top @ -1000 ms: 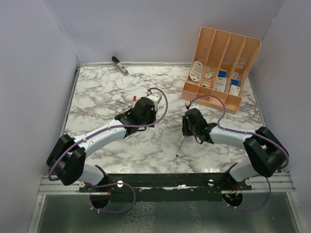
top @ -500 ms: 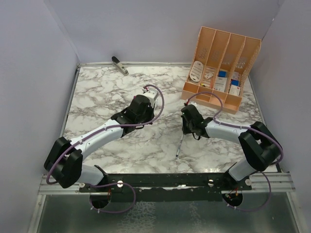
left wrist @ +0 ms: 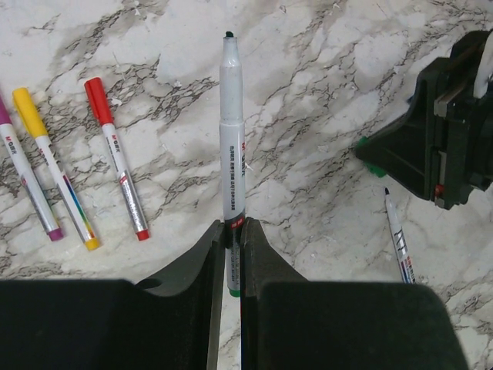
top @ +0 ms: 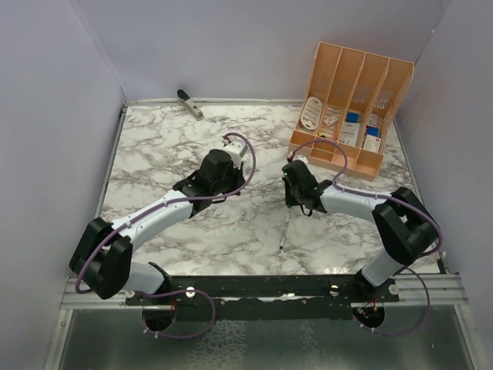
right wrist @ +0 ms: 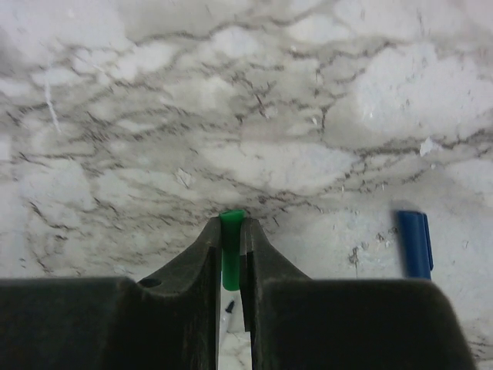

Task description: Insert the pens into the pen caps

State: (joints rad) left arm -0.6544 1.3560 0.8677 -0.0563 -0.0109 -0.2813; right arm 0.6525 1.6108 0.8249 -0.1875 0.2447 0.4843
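Observation:
My left gripper is shut on a silver pen with a green end; its bare black tip points away from me above the table. My right gripper is shut on the green pen cap, low over the marble. In the left wrist view the right gripper stands to the right of the held pen, apart from it. An uncapped pen lies on the table below it. A blue cap lies to the right of the right gripper.
Three capped pens, purple, yellow and red, lie side by side to the left of the left gripper. An orange desk organizer stands at the back right. A grey-black tool lies at the back wall.
The right gripper's jaws have closed on the green cap and the arm has moved left and away. The left arm has drifted slightly back with its pen.

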